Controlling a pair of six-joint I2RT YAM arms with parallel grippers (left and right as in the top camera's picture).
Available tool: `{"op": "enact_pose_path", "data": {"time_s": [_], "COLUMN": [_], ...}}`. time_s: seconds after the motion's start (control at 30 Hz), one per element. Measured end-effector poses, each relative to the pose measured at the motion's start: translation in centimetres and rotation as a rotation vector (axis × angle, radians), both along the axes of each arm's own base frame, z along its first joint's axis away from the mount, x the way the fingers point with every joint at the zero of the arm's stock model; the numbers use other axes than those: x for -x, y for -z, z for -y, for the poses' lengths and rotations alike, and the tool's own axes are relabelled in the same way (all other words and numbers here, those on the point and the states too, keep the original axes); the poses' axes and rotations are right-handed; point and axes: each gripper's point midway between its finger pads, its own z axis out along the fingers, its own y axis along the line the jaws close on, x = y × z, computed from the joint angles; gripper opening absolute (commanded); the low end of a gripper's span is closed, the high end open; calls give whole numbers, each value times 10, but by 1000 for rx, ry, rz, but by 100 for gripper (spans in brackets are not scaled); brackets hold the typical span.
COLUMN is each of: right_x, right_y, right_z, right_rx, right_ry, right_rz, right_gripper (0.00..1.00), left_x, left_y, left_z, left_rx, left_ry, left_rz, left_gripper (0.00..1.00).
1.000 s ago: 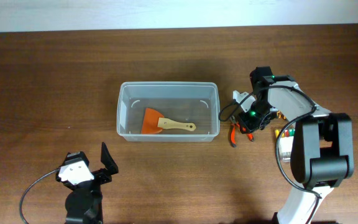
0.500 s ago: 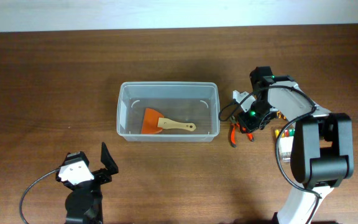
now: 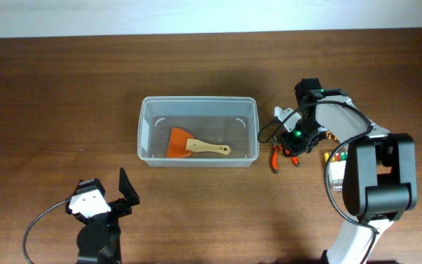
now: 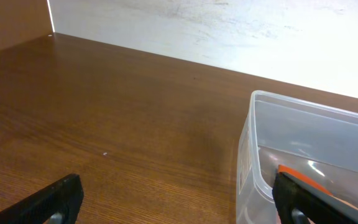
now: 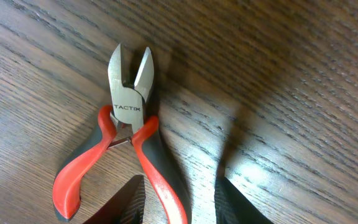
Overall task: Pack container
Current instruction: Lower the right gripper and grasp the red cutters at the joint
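Observation:
The container (image 3: 143, 132) is a clear rectangular tub in mid-table; its near corner (image 4: 252, 163) also shows in the left wrist view. Inside it lies a scraper (image 3: 189, 144) with an orange blade and a pale wooden handle. Red-handled pliers (image 3: 278, 157) lie on the table just right of the tub. My right gripper (image 3: 293, 143) is low over the pliers (image 5: 129, 102). In the right wrist view the right gripper (image 5: 180, 194) is open, its fingers straddling one red handle with a gap on the right side. My left gripper (image 4: 179, 199) stands open near the front left, holding nothing.
A small object with red, yellow and green marks (image 3: 335, 157) sits beside the right arm's base (image 3: 378, 187). The table's far edge meets a white wall (image 3: 196, 15). A black cable (image 3: 39, 224) loops by the left arm.

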Motion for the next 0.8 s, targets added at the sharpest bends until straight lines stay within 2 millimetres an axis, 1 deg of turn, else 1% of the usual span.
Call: {"op": "enact_pose_path", "data": {"time_s": [0.07,0.13,0.4,0.67,0.8], "right_x": [0,0,0,-1,2], "right_y": [0,0,5,5,2], "right_z": [0,0,0,0,0], "right_rx": [0,0,-2,-6,-7], "right_ry": [0,1,4,7,16], "right_rz": [0,1,30,40,15], "right_gripper": [36,32,4,4,4], "left_x": [0,0,0,0,0], "left_y": [0,0,0,0,0], "left_z": [0,0,0,0,0], "left_rx": [0,0,0,0,0], "left_ry": [0,0,0,0,0], "left_rz": [0,0,0,0,0], "left_gripper": [99,99,99,99,99]}}
